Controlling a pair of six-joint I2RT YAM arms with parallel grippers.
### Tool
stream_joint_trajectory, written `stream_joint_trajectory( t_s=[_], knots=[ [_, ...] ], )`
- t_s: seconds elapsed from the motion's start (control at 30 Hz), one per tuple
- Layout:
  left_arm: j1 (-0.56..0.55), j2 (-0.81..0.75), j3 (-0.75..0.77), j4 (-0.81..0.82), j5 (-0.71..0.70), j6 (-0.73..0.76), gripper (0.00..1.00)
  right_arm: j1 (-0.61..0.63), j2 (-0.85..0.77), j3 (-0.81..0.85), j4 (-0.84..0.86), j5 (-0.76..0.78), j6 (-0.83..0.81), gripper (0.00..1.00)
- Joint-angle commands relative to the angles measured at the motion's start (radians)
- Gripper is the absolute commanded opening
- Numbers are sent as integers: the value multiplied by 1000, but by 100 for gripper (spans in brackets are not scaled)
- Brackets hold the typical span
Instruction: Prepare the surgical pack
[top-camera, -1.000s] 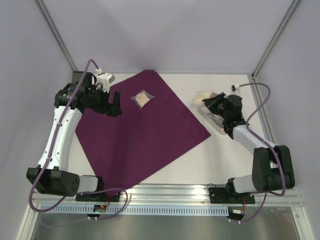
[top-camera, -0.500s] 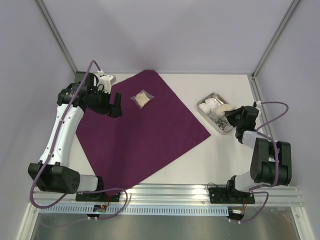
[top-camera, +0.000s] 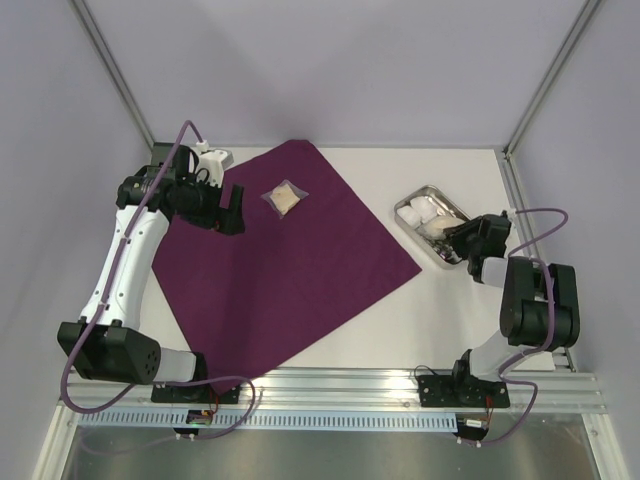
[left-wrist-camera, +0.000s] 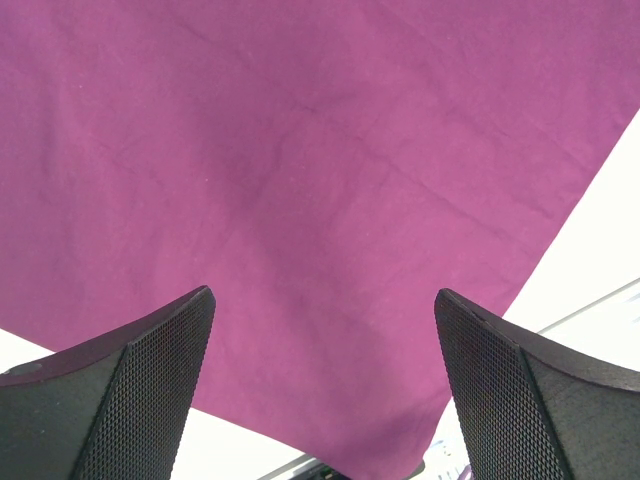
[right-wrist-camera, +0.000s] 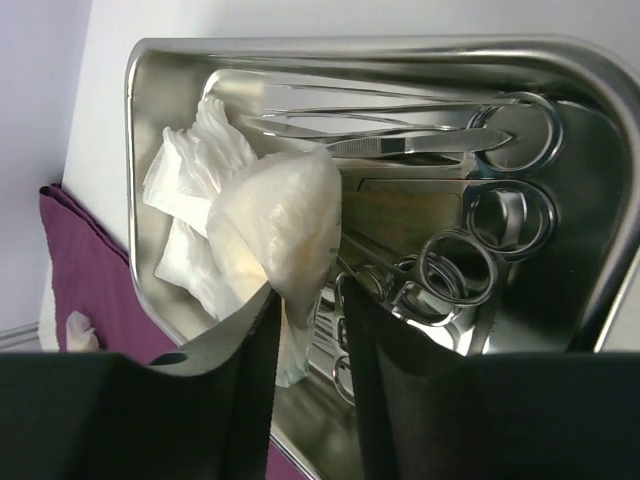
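Note:
The dark-purple cloth (top-camera: 290, 270) lies spread flat on the white table and fills the left wrist view (left-wrist-camera: 300, 150). One tan packet (top-camera: 285, 198) rests on its far part. My left gripper (top-camera: 228, 210) hovers open and empty over the cloth's left side (left-wrist-camera: 325, 300). The steel tray (top-camera: 428, 189) stands to the right of the cloth and holds forceps (right-wrist-camera: 400, 145) and white gauze (right-wrist-camera: 185, 175). My right gripper (top-camera: 458, 236) sits low at the tray's near right side. It is opening (right-wrist-camera: 305, 320) on the second, cream-tan packet (right-wrist-camera: 275, 230), which is over the tray (right-wrist-camera: 350, 45).
An aluminium rail (top-camera: 330, 385) runs along the near edge by the arm bases. Slanted frame posts (top-camera: 115, 80) stand at the back corners, with pale walls behind. The cloth's right corner (top-camera: 415, 265) lies close to the tray.
My right arm has moved down and a little to the right at the tray, and the tray now shows. The left arm has hardly moved.

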Motion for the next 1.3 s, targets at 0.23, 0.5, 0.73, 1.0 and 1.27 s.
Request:
stream_joint_trajectory(
  t_s=[0.23,0.5,0.73,1.0,1.27],
  knots=[
    [-3,5,31,-3,20,22,100,19,-203,70,-226,188,-113,54],
    [-3,7,43,-14,44,16,100,64,-274,125,-357,281,-249,50],
    [-3,5,51,-20,30,28,100,64,-16,333,-448,163,-335,27],
    [-1,20,-24,27,-35,46,100,333,-113,470,-521,241,-486,53],
    [27,33,-95,64,-134,60,100,603,174,599,-273,118,-150,66]
  ],
)
